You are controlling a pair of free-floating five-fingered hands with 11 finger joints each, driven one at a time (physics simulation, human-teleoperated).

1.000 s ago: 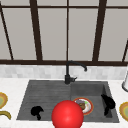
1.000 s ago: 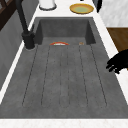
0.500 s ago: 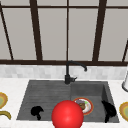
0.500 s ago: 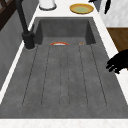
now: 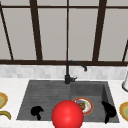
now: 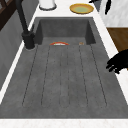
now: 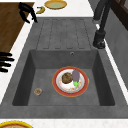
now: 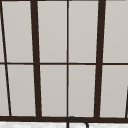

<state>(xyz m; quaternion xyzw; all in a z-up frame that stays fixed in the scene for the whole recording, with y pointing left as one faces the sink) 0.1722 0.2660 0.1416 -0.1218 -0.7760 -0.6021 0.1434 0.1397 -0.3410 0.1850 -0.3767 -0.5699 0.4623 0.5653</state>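
My left hand (image 5: 37,111) hovers over the front left of the sink's ribbed draining board (image 6: 65,75), fingers relaxed and holding nothing; it also appears at the near counter edge as the left hand (image 6: 118,62) and, far off, as the left hand (image 7: 27,11). Over the basin's front right corner floats my right hand (image 5: 108,110), open and holding nothing, its straight fingers seen as the right hand (image 7: 5,62). A red-rimmed plate (image 7: 83,86) with brown, purple and green food lies in the basin. A red ball (image 5: 67,115) shows at the front, between the hands.
A black faucet (image 5: 68,72) stands behind the sink. A small round bit (image 7: 38,91) lies in the basin. Yellow plates sit on the counter at the left (image 7: 55,4) and right (image 6: 81,8), a banana (image 5: 5,114) at the left, a white vessel (image 6: 47,3) at the back right.
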